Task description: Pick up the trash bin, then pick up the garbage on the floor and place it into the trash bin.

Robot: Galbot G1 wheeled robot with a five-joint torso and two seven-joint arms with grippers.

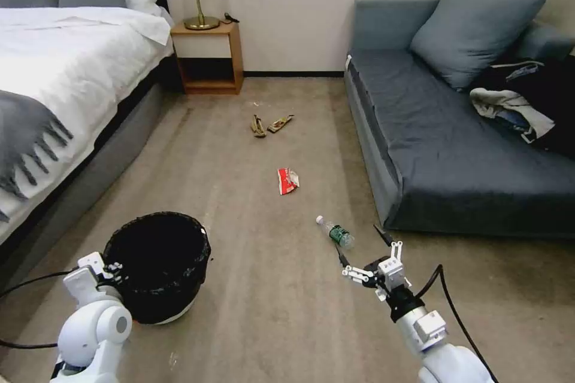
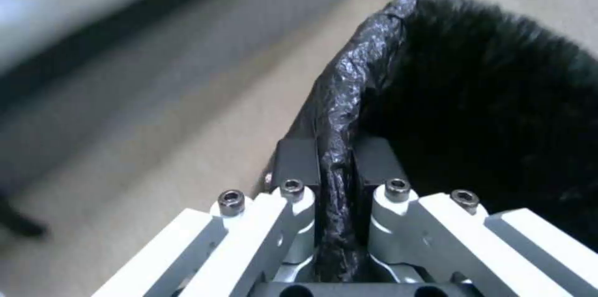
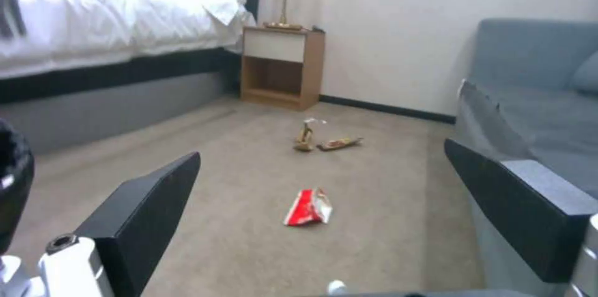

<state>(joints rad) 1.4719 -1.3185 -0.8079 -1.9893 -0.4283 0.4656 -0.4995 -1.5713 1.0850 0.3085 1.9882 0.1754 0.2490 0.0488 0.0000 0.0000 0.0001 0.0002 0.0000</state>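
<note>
The black mesh trash bin (image 1: 157, 263) with its black liner is near the bed, its whitish base rim showing. My left gripper (image 1: 111, 269) is shut on the bin's near rim; in the left wrist view its pads (image 2: 299, 161) pinch the liner-covered rim (image 2: 339, 115). My right gripper (image 1: 361, 246) hangs open low over the floor (image 1: 269, 311), just in front of the clear bottle (image 1: 336, 232). Between its fingers (image 3: 149, 213) I see the bottle's white cap (image 3: 336, 286). Farther on lie the red-and-white wrapper (image 1: 287, 180) (image 3: 308, 213), the banana peel (image 1: 258, 126) (image 3: 304, 137) and the gold wrapper (image 1: 280, 123) (image 3: 339, 143).
A bed (image 1: 66, 72) runs along the left and a grey sofa (image 1: 455, 149) with a clothes heap (image 1: 521, 102) along the right. A wooden nightstand (image 1: 208, 60) with a lamp stands at the far wall. Open carpet lies between them.
</note>
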